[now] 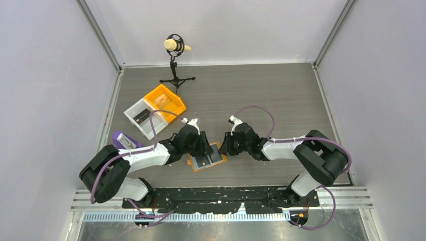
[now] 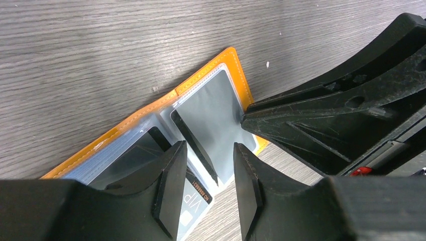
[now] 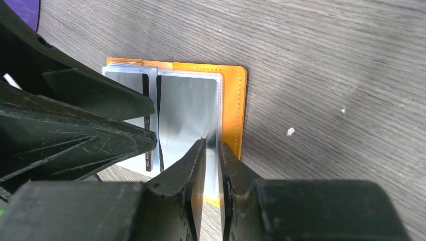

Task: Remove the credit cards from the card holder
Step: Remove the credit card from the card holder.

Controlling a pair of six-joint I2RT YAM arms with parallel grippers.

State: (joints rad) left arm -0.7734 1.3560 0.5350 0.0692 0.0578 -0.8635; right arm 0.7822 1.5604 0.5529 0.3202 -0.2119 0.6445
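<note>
- Credit cards (image 2: 193, 145), thin dark rectangles, poke from the orange-tan bifold card holder (image 2: 236, 70), which lies open midway along the desk's near edge.
- Left gripper (image 2: 210, 150): jaws spread, straddling one card's edge. Extraction seems to be in hand; next, close and draw it out.
- Right gripper (image 3: 212, 145): jaws nearly together, tips on the holder's right panel.

Grey wood-grain table (image 1: 261, 95): open card holder (image 1: 207, 159); orange bin (image 1: 166, 103), white bin (image 1: 143, 117), mic tripod (image 1: 176, 80), purple item (image 1: 122, 140) at left.
</note>
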